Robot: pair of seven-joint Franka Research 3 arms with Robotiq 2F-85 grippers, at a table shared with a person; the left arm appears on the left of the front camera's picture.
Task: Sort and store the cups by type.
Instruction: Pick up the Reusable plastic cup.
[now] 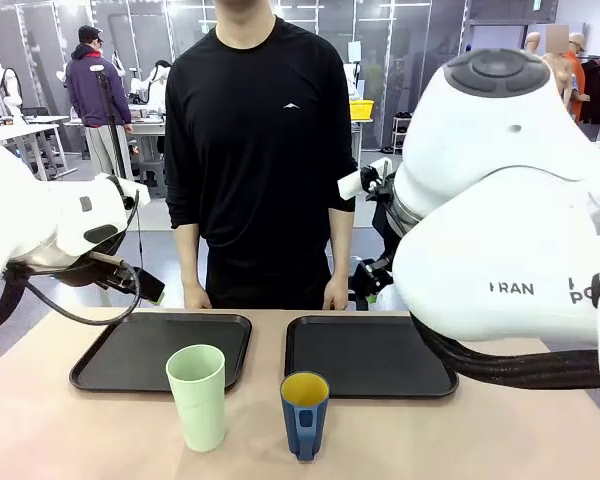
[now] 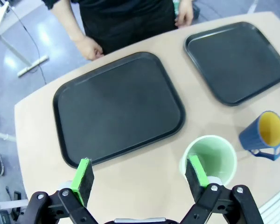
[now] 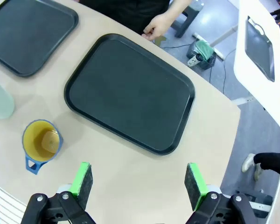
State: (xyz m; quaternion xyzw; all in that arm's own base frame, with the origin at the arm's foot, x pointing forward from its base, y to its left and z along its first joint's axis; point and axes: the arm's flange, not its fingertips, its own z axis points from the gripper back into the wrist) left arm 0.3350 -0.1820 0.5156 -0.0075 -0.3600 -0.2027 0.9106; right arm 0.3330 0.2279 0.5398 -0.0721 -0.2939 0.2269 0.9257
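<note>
Two cups stand near the table's front edge. The pale mint-green tumbler is upright in front of the left black tray; the dark blue mug with a yellow inside stands to its right, in front of the right black tray. Both trays hold nothing. My left gripper hangs open high above the table, with the tumbler below its right finger and the mug off to the right. My right gripper is also open above bare table, the mug to its left.
A person in a black top stands at the far side, hands resting at the table's far edge behind the trays. Both white arms are raised at the sides. Bare table lies around the cups.
</note>
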